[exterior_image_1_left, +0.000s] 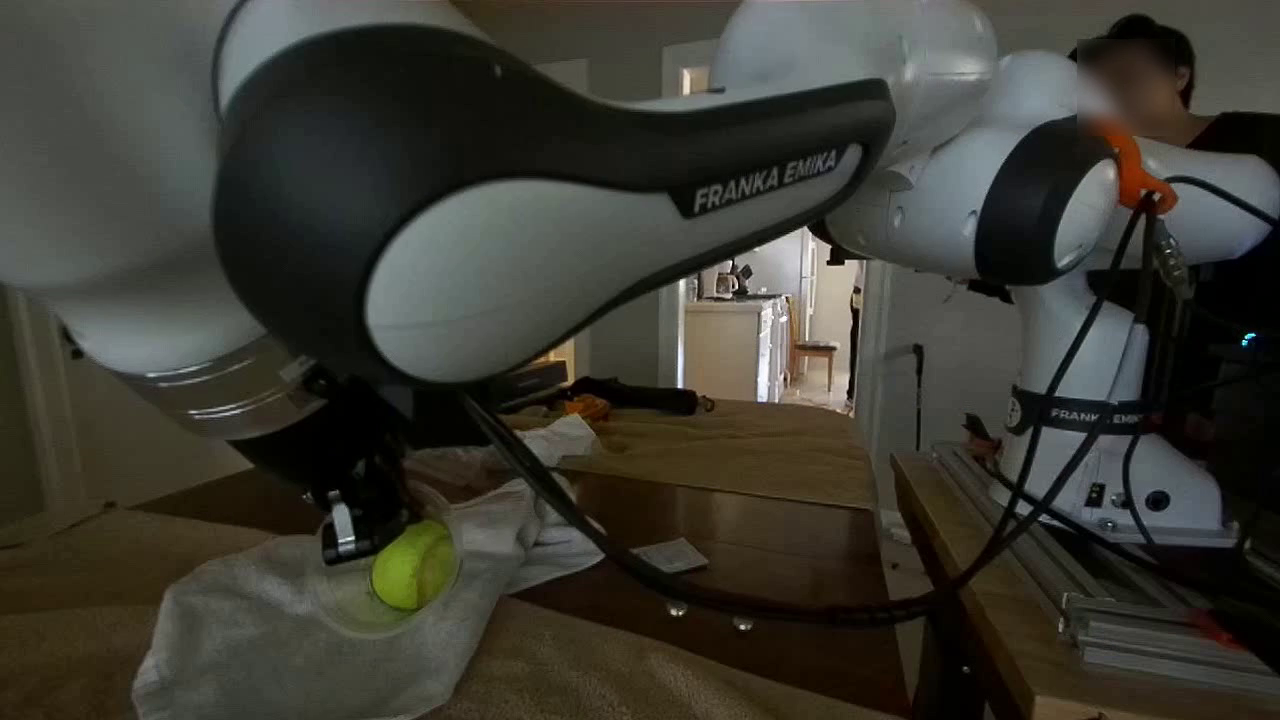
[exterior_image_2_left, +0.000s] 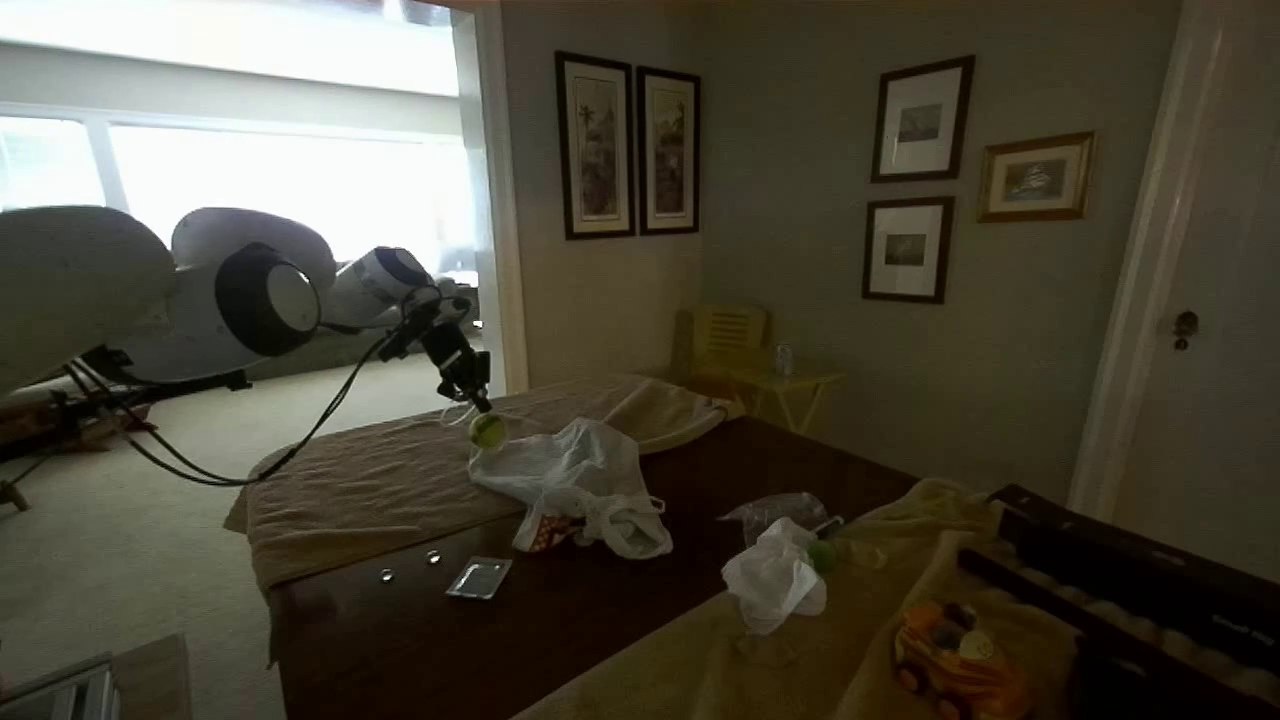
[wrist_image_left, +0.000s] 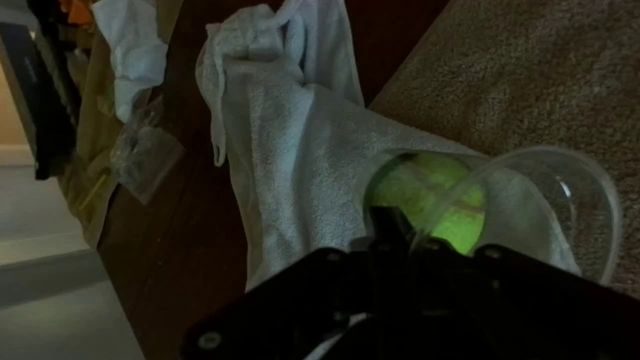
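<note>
My gripper (wrist_image_left: 407, 235) is shut on the rim of a clear plastic cup (wrist_image_left: 612, 215), whose edge runs in between the fingertips. Inside the cup lies a yellow-green tennis ball (wrist_image_left: 425, 190), partly covered by a finger in the wrist view. In both exterior views the ball (exterior_image_1_left: 412, 567) (exterior_image_2_left: 488, 430) shows just below the gripper (exterior_image_1_left: 345, 535) (exterior_image_2_left: 484, 403). A crumpled white cloth (wrist_image_left: 320, 150) spreads beneath the cup; whether the cup rests on it I cannot tell. The cup's wall (exterior_image_1_left: 338, 602) is see-through and faint.
Brown towels (exterior_image_2_left: 380, 510) cover parts of the dark wooden table (exterior_image_2_left: 400, 650). A square packet (exterior_image_2_left: 479, 578) and two shiny buttons (exterior_image_2_left: 433, 557) lie near one edge. Farther off are a white crumpled bag (exterior_image_2_left: 775, 575), an orange toy car (exterior_image_2_left: 960, 655) and a black box (exterior_image_2_left: 1140, 580).
</note>
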